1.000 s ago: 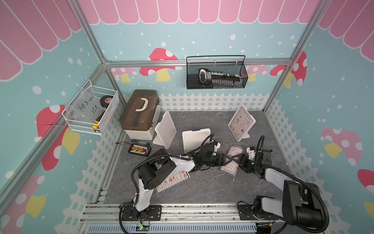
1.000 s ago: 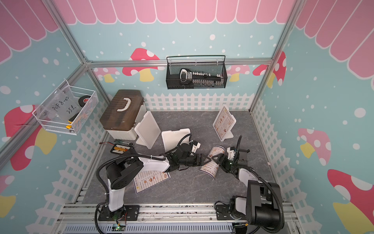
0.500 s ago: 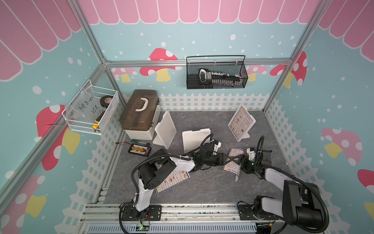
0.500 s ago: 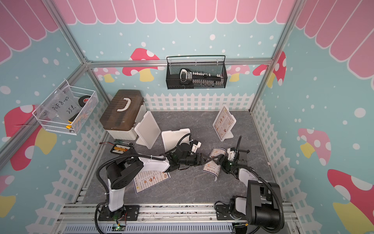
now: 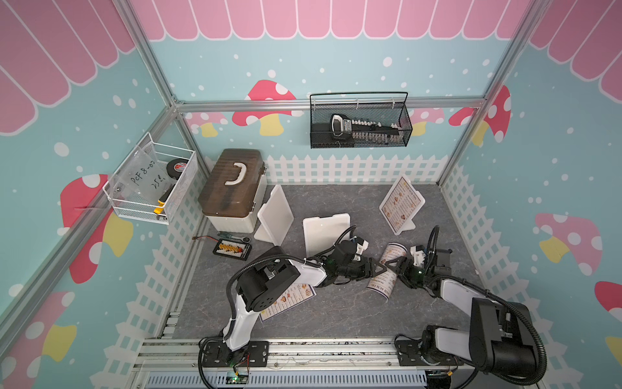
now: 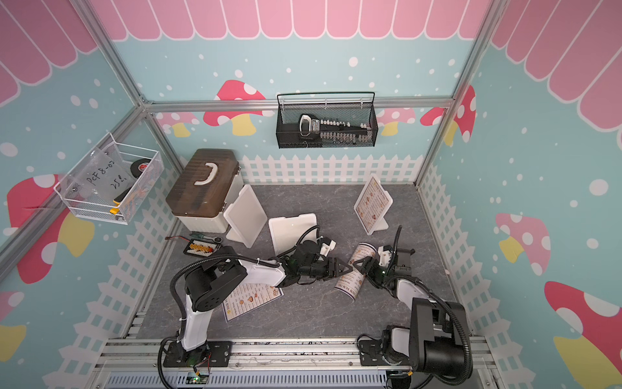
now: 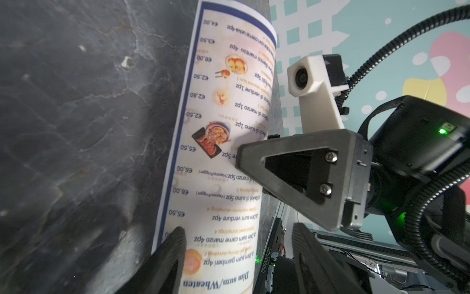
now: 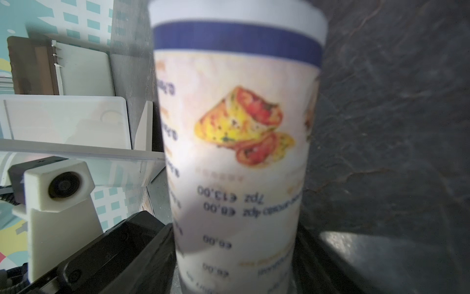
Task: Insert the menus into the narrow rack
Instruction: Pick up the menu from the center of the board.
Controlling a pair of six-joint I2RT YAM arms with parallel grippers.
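A curled menu (image 5: 382, 286) (image 6: 351, 286) stands off the grey floor mid-table, between both grippers. My right gripper (image 5: 392, 264) (image 8: 236, 254) is part open around the menu (image 8: 236, 152), which bows out between its fingers. My left gripper (image 5: 378, 269) (image 7: 239, 236) faces it from the other side and is open. One finger (image 7: 175, 244) touches the menu's (image 7: 223, 127) blue-bordered edge; the other stands clear. A second menu (image 5: 289, 299) (image 6: 250, 299) lies flat under the left arm. A third menu (image 5: 402, 202) stands upright in the white rack (image 5: 405, 229) at the back right.
Two white panels (image 5: 274, 215) (image 5: 324, 232) lean just behind the left arm. A brown-lidded toolbox (image 5: 232, 188) and a bit set (image 5: 232, 251) sit at the back left. Wire baskets (image 5: 360, 124) (image 5: 151, 188) hang on the walls. A white picket fence (image 5: 353, 168) rings the floor.
The menu between the grippers flattened out half a second ago and is now curled again. The left jaws narrowed slightly, then widened. Both arms stayed nearly in place.
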